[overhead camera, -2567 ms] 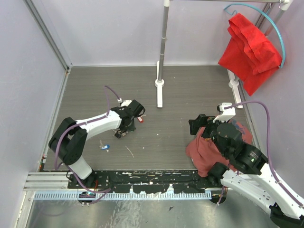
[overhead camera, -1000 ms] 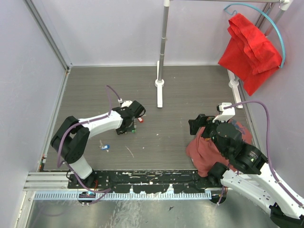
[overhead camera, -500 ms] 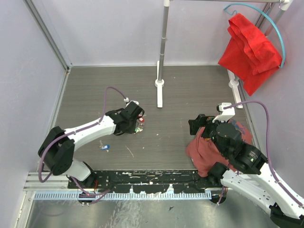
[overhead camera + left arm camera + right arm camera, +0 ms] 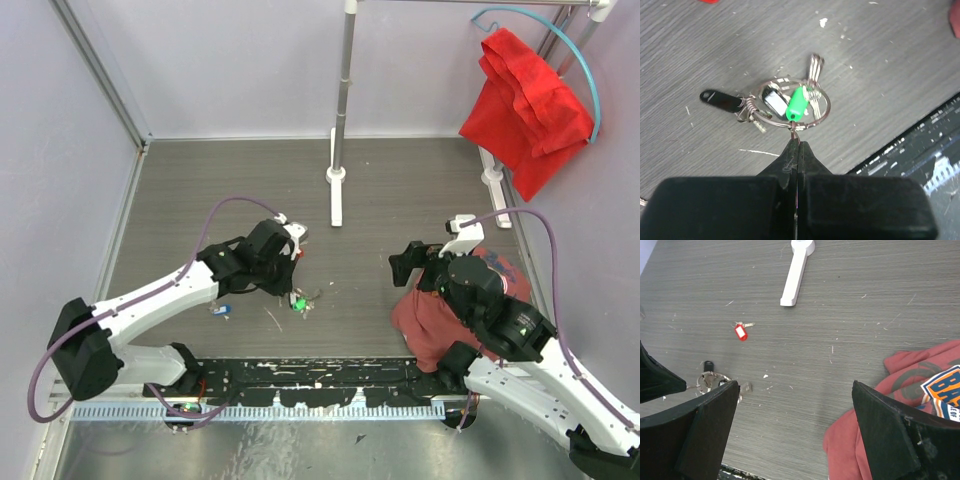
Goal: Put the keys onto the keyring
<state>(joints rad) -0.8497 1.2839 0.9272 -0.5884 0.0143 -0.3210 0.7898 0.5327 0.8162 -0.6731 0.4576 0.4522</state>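
A maroon shirt (image 4: 425, 325) lies to the near right of the white post base (image 4: 336, 205). Beside the shirt, the right gripper (image 4: 795, 390) gapes wide and holds nothing. To the near left of the base, the left gripper (image 4: 798, 145) pinches the keyring (image 4: 826, 111), which carries the green-tagged key (image 4: 796, 104) and the black-tagged key (image 4: 720, 101).

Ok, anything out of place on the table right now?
Two keys lie loose, apart from the keyring pinched in the shut left gripper: a red-tagged key toward the white post foot and a blue-tagged key by the left arm. A crumpled maroon shirt sits under the right arm, odd for this job.
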